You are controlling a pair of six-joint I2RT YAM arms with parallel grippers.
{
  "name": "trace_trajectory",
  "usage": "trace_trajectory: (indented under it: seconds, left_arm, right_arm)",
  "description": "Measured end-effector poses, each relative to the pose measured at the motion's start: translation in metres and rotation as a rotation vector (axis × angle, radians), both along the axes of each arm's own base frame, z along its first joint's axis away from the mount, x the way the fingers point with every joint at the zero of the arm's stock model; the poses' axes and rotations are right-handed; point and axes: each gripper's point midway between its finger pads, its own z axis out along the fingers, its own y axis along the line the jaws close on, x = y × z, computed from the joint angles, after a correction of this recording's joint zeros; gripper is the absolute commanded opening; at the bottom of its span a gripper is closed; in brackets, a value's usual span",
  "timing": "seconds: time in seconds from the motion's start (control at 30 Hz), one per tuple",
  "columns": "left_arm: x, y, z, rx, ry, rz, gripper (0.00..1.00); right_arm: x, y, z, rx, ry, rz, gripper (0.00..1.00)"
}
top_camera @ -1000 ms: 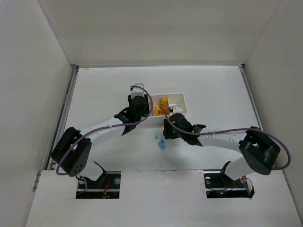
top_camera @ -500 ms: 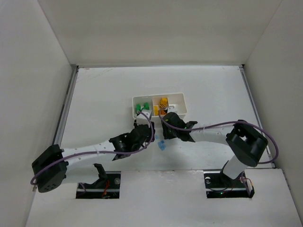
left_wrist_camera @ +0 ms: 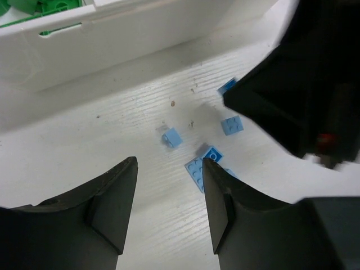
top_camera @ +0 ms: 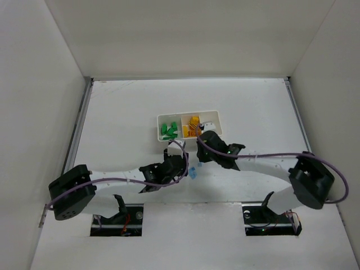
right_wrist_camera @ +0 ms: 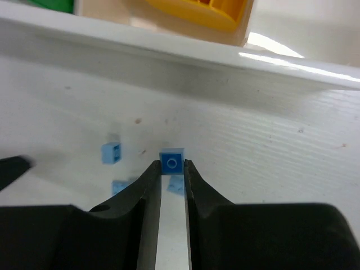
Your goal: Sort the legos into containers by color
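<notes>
Legos point(top_camera: 193, 172): the loose ones you have are blue, a small cluster on the table point(top_camera: 118, 112) just in front of the tray, between the two grippers.
Tray point(top_camera: 217, 118): white, lying crosswise beyond the grippers, with thin dividers making side-by-side compartments.
Green legos point(top_camera: 168, 131): in the tray's left compartment.
Yellow legos point(top_camera: 193, 126): in the middle compartment, just across a divider from the green ones.
Right gripper point(right_wrist_camera: 172, 170): your jaws are nearly together, pinching one blue brick point(right_wrist_camera: 172, 161) at the fingertips. Its hollow underside faces the wrist camera. It sits near the tray's front wall, and you can see other blue pieces blurred on the table below it.
Left gripper point(left_wrist_camera: 169, 194): your jaws stand wide apart and hold nothing. They are over the table at the near edge of the cluster.
Cluster in your left wrist view: a tiny brick point(left_wrist_camera: 172, 136) lies alone ahead of the fingers, with a square brick point(left_wrist_camera: 232, 125) to its right. A flat plate point(left_wrist_camera: 198, 170) lies just beside the right finger. One more piece is half hidden behind the dark body of the right arm point(left_wrist_camera: 298, 73).
Spacing from above: the two grippers are near each other on either side of the cluster. You cannot tell whether they touch.
</notes>
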Motion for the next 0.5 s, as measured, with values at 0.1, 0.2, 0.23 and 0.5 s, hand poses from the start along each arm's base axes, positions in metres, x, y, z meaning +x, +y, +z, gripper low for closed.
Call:
trace_trajectory:
  seconds: [0.1,0.2,0.23,0.5]
  left_arm:
    - [0.0,-0.002,-0.012,0.025,0.016,-0.006,0.47]
    - [0.0,-0.002,-0.021,0.044,0.026,-0.008,0.47]
    - [0.001,-0.003,-0.023,0.049,0.029,-0.007,0.47]
    - [0.009,-0.013,-0.036,0.08,0.043,-0.006,0.45]
  right_arm:
    - [0.001,-0.002,0.046,0.091,-0.082,-0.006,0.2]
    - [0.008,-0.008,0.088,0.184,-0.165,-0.034,0.21]
    - [0.014,-0.014,0.096,0.198,-0.182,-0.056,0.21]
    - [0.074,-0.06,0.086,0.141,-0.195,-0.244,0.24]
